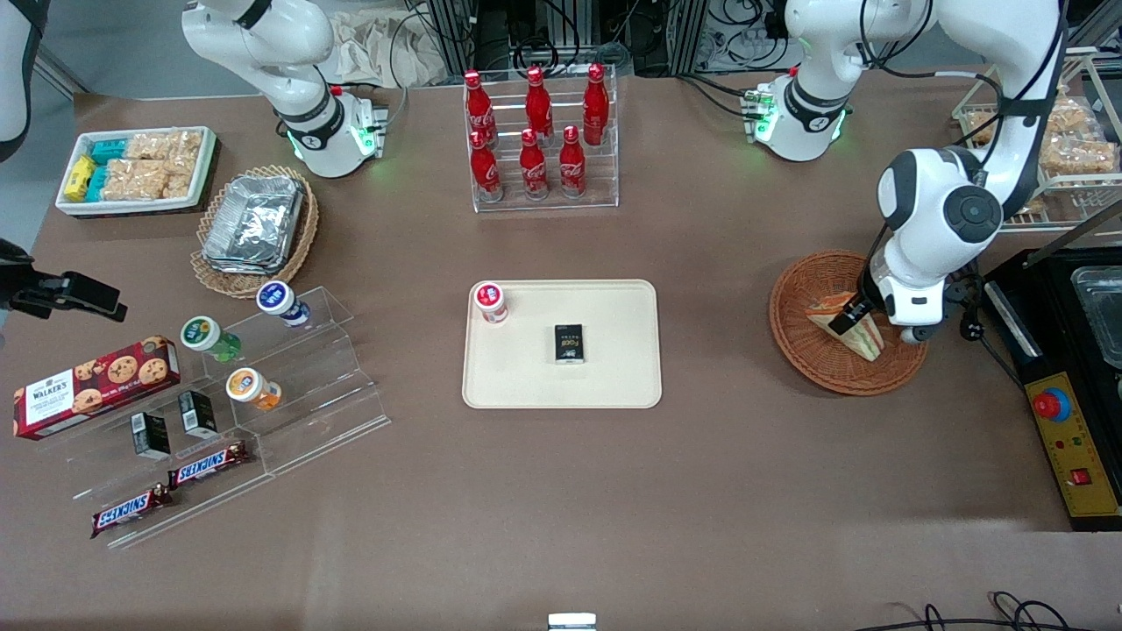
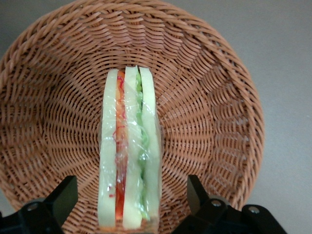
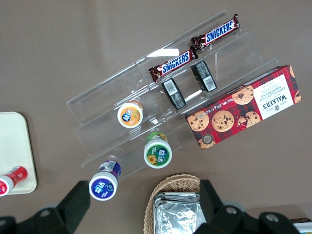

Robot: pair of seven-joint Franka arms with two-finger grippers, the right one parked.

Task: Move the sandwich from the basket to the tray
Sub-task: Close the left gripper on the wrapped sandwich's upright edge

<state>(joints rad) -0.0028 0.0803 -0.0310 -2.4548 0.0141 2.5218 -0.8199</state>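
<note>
The cream tray [image 1: 614, 386] is seen mid-table, already carrying a red-capped small bottle [image 1: 491, 301] and a small black box [image 1: 569, 343], both near its middle and its edge farther from the front camera. Farther still from that camera, 6 red Coca-Cola bottles [image 1: 535, 131] are ranked in a clear rack. Toward the parked arm's end, a clear stepped stand [image 1: 298, 386] is loaded with 3 small capped bottles [image 1: 254, 388] and 2 small black boxes [image 1: 166, 425], flanked by 2 bars marked SNICKERS [image 3: 195, 46] and a red tartan box marked WALKER'S [image 3: 246, 107]; foil trays [image 1: 254, 219] are stacked in a tan wicker basket nearby. Toward the working arm's end, the reddish-brown basket [image 1: 806, 289] is occupied by the wrapped sandwich [image 2: 129, 151], stood on edge with orange-red and green layers showing. The gripper [image 2: 131, 200] is above the basket, its fingers [image 2: 61, 200] spread wide on either side of the sandwich, gaps visible on both flanks, nothing clamped.
</note>
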